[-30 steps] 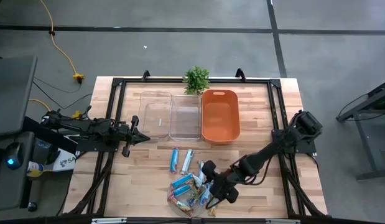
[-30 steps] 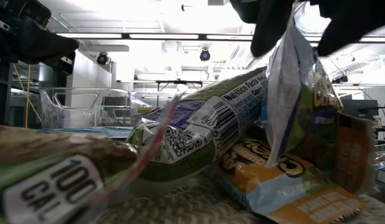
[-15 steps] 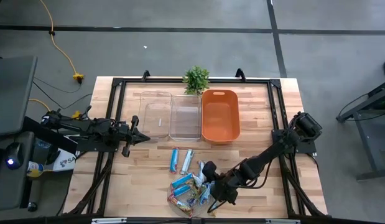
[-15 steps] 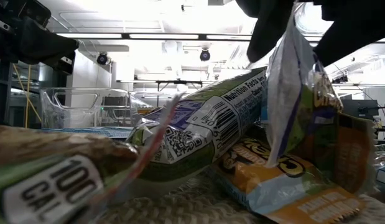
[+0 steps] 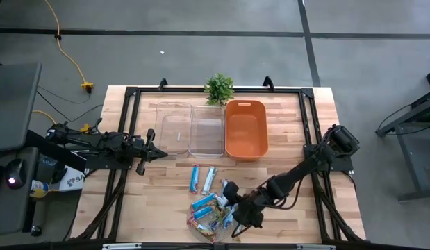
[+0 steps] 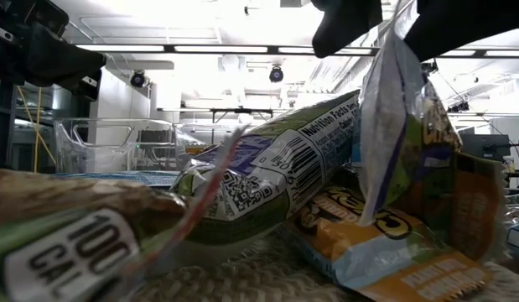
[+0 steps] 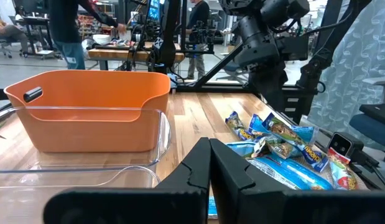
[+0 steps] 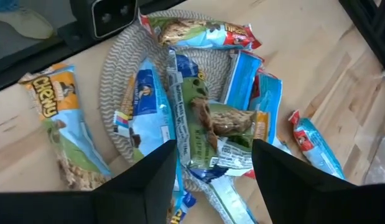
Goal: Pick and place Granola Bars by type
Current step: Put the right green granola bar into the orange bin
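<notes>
We see the granola bars [image 5: 211, 208] heaped at the near edge of the desk [image 5: 159, 194], most of them on a round woven mat [image 8: 117, 81]. In the right wrist view a bar in a green wrapper [image 8: 195, 124] lies on top of the heap, with blue-wrapped bars [image 8: 145, 112] beside and beneath it, and one bar marked "Chewy" [image 8: 55, 130] lies off the mat on the bare wood. Two more blue bars [image 5: 202, 178] lie apart from the pile, nearer the bins.

The right pincer [image 5: 244, 217] hangs directly over the heap with its fingers [image 8: 148, 186] partly open, one to either side of the green bar. In the low view a bar [image 6: 393, 109] stands on end between the two dark fingers; from that angle we cannot tell whether they touch it, and nothing appears gripped.

The left pincer [image 5: 161, 154] sits well apart, at the left side of the desk near the clear bins, with its fingers [image 7: 211, 174] pressed together and nothing between them.

Toward the far side of the desk stand two clear bins [image 5: 190, 128] side by side, then an orange bin [image 5: 246, 128] just beside them to the right. A small green plant [image 5: 219, 88] stands behind the bins. In the left wrist view people [image 7: 64, 31] stand in the room beyond the desk.
</notes>
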Available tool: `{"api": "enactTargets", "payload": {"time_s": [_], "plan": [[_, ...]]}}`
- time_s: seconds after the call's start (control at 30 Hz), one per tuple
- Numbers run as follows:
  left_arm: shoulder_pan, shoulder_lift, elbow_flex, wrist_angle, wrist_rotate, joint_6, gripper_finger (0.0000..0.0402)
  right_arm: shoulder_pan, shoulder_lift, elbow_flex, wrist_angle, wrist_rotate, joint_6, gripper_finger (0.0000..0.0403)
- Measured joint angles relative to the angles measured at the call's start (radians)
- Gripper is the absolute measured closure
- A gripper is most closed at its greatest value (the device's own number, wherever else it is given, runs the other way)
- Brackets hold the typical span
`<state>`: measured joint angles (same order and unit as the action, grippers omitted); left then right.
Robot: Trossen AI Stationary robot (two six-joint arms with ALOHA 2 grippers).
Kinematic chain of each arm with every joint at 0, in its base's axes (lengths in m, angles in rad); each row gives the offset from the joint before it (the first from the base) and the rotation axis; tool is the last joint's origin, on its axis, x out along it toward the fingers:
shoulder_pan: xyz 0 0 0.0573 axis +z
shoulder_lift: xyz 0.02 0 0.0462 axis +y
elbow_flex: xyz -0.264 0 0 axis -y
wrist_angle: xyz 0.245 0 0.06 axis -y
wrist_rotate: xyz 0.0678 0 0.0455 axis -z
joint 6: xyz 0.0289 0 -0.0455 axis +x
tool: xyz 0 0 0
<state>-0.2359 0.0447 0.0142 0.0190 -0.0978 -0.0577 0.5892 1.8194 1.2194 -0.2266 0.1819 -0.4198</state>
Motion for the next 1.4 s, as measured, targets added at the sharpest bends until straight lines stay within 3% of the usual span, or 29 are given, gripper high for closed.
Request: {"api": "enactTargets", "payload": {"time_s": [0.43,1.0,1.4], "plan": [[0.000,0.000,0.000,0.000,0.000,0.000,0.0400,0.001,0.055,0.000,0.019,0.057,-0.029,0.0208],[0.000,0.000,0.000,0.000,0.000,0.000,0.0400,-0.007,0.095,0.000,0.023,0.048,-0.034,0.0210],[0.000,0.000,0.000,0.000,0.000,0.000,0.0400,-0.006,0.095,0.000,0.026,0.080,-0.034,0.0257]]}}
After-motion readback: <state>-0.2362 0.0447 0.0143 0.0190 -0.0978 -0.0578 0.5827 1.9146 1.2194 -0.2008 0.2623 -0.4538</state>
